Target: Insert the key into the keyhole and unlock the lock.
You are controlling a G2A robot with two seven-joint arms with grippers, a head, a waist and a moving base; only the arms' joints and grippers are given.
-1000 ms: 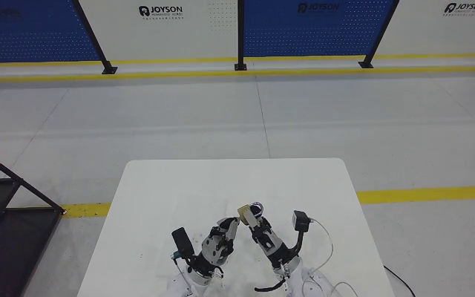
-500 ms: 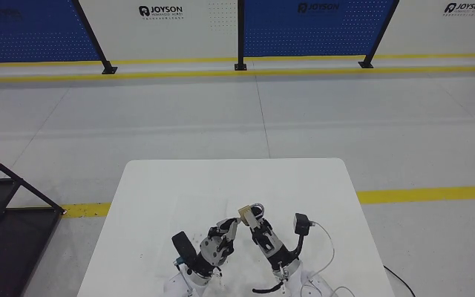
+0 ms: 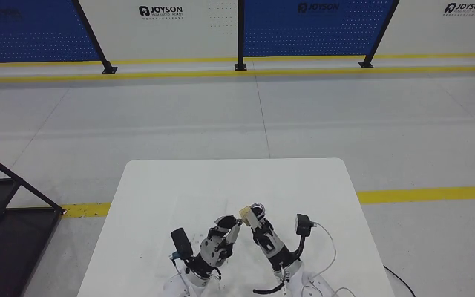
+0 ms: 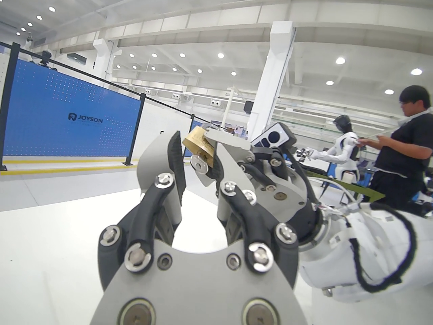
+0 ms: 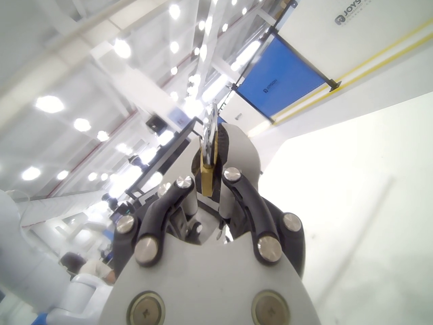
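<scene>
Brass padlock (image 5: 207,174), rounded steel shackle (image 5: 210,120), between right hand's (image 5: 212,138) ribbed black pads (image 5: 222,136).

White table (image 3: 223,185), lower middle of the frame
Its plain white top has rounded far corners; it stands on a pale grey floor (image 3: 260,119), where a yellow line (image 3: 415,195) runs out from either side.

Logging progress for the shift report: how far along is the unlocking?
Done: the right tool holds the padlock off the table, and the key looks already inserted. In hand: the left tool stands open around the key head. Left: grip, turn, and free the shackle.
</scene>
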